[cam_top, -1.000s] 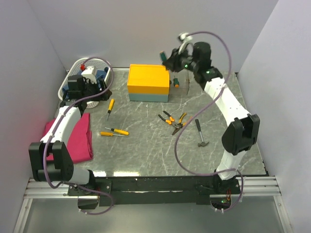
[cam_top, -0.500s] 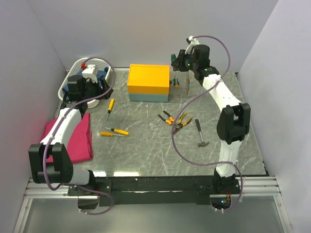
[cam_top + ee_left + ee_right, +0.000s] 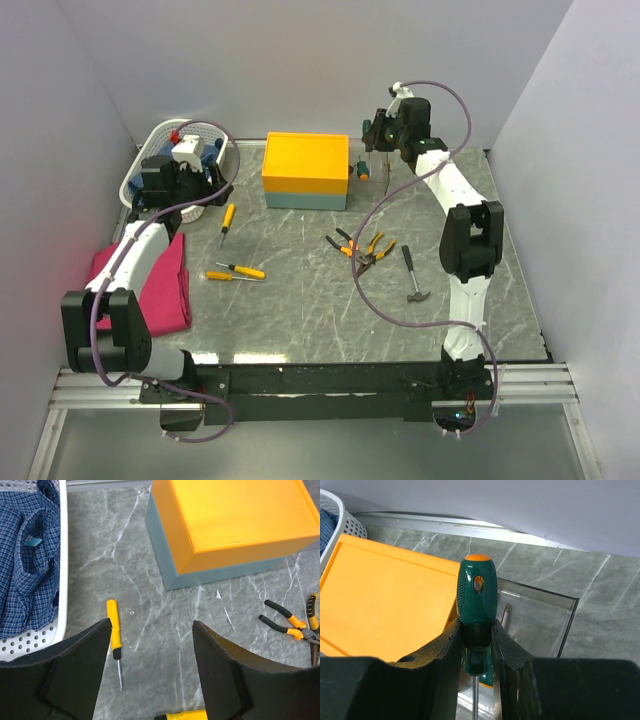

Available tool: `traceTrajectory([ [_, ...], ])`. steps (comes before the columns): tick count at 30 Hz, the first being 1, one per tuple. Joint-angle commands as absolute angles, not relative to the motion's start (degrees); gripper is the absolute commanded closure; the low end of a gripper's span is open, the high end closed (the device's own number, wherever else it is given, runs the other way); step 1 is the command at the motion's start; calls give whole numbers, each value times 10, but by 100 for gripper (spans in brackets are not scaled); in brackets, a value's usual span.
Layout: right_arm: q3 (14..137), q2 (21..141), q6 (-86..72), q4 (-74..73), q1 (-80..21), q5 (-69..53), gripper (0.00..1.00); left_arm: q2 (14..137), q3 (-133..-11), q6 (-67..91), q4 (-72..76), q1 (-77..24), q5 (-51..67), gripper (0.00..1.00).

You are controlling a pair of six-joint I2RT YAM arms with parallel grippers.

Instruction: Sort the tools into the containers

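Grey marbled table. Green-handled screwdriver is pinched at the lower handle by right gripper and held over clear tray, beside orange box. It is judged light and rigid, best taken by the ribbed handle. Left gripper spread, empty.

A folded pink cloth lies at the grey marbled counter's nine o'clock edge. A blue checked cloth is bunched at ten o'clock. A clear open tray stands at one o'clock.
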State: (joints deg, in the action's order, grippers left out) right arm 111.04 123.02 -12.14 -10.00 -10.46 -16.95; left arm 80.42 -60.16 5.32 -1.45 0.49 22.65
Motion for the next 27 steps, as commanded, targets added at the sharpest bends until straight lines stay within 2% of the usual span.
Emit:
traceTrajectory([
  [1,1115,1218,-107,-91,-112,-168,71,809,-614,40,10,4,234,28],
  [2,1115,1216,-103,-95,-112,-167,65,809,-613,40,12,4,233,28],
  [3,1114,1214,-102,-97,-113,-165,53,809,-614,40,16,4,233,28],
  [9,1110,1159,-69,-119,-124,-173,30,791,-613,40,24,4,235,27],
  [14,1049,1088,41,-141,-177,-315,30,762,-598,75,39,11,212,27],
  [18,966,1056,137,-153,-274,-409,31,743,-586,148,49,56,176,25],
  [23,934,1079,199,-150,-365,-440,28,725,-582,156,24,66,163,22],
  [27,960,1139,217,-152,-416,-432,29,700,-575,157,-18,67,152,23],
])
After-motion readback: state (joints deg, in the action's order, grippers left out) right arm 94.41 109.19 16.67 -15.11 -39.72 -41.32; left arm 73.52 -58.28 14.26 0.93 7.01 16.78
